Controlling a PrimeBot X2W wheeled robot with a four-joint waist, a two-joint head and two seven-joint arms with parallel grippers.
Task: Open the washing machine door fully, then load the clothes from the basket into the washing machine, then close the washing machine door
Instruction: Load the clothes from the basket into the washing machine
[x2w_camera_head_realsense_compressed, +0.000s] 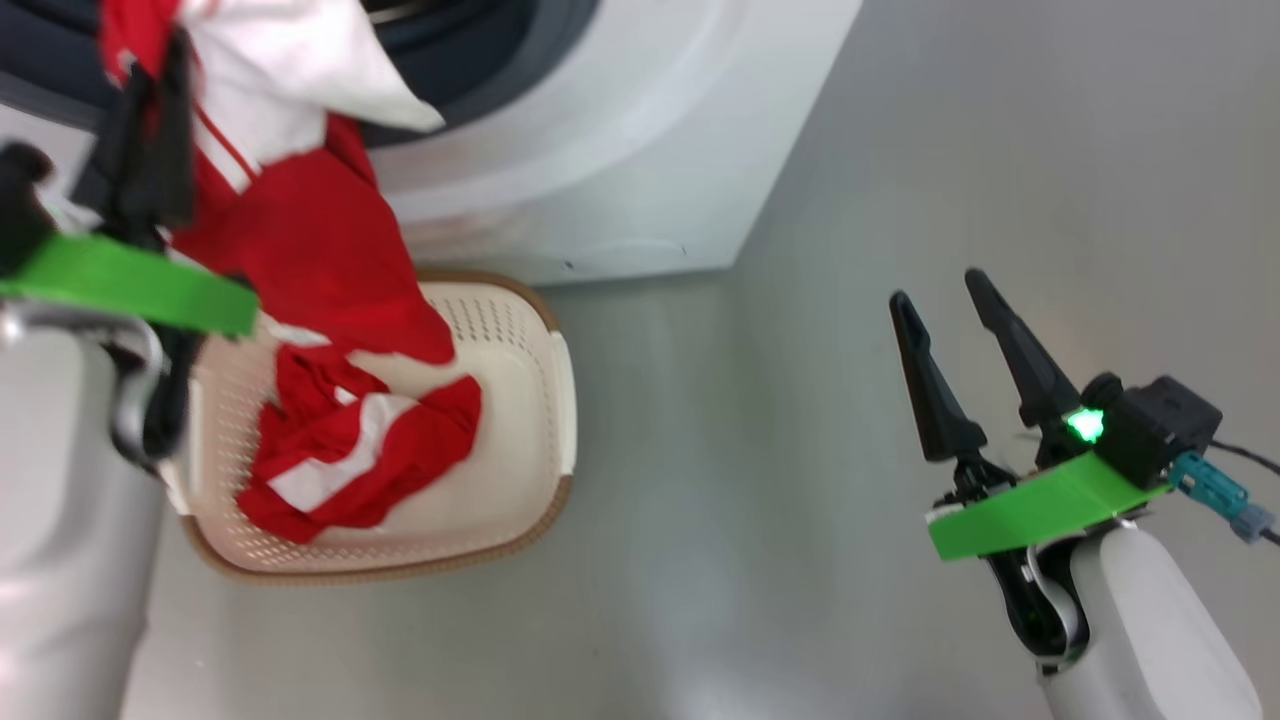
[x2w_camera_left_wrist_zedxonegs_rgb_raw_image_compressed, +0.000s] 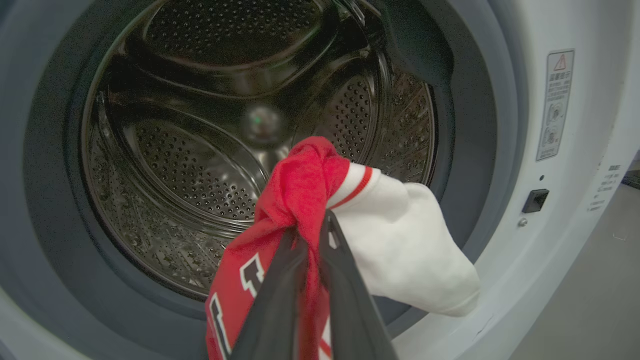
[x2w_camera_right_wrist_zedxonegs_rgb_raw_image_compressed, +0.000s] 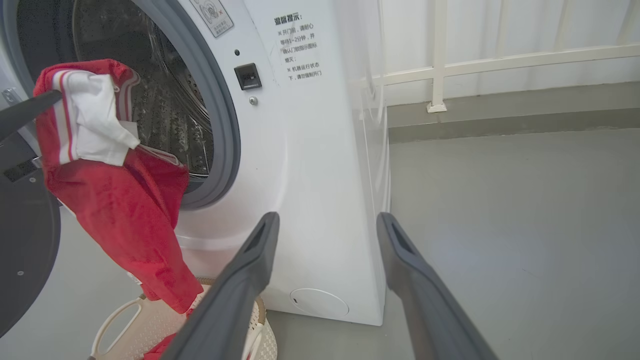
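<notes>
A: What has the left gripper (x2w_camera_left_wrist_zedxonegs_rgb_raw_image_compressed: 311, 227) got?

B: Its two dark fingers are pinched tight on a red garment (x2w_camera_left_wrist_zedxonegs_rgb_raw_image_compressed: 300, 185) of soft knit, with a plain white patch and thin stripes. It is bunched right in front of the mouth of the washing machine (x2w_camera_right_wrist_zedxonegs_rgb_raw_image_compressed: 310, 175), not yet inside.

A: And the opening itself?

B: The steel drum (x2w_camera_left_wrist_zedxonegs_rgb_raw_image_compressed: 200, 165), dotted with small round holes, sits behind a smooth grey rubber ring (x2w_camera_right_wrist_zedxonegs_rgb_raw_image_compressed: 220, 125). The door (x2w_camera_right_wrist_zedxonegs_rgb_raw_image_compressed: 20, 250), a dark round disc, is swung clear of the mouth.

A: The rest of the clothes?

B: A second red piece (x2w_camera_head_realsense_compressed: 350, 450) with white bands lies crumpled in the basket (x2w_camera_head_realsense_compressed: 540, 400), which is cream plastic with perforated walls and a brown woven-look rim. It stands just in front of the machine, below the opening. The held garment's tail hangs down toward it.

A: The right gripper?

B: The right gripper (x2w_camera_head_realsense_compressed: 937, 290) has its tapered fingers spread apart with nothing between them, over the smooth grey floor (x2w_camera_head_realsense_compressed: 750, 550) off the machine's corner.
</notes>
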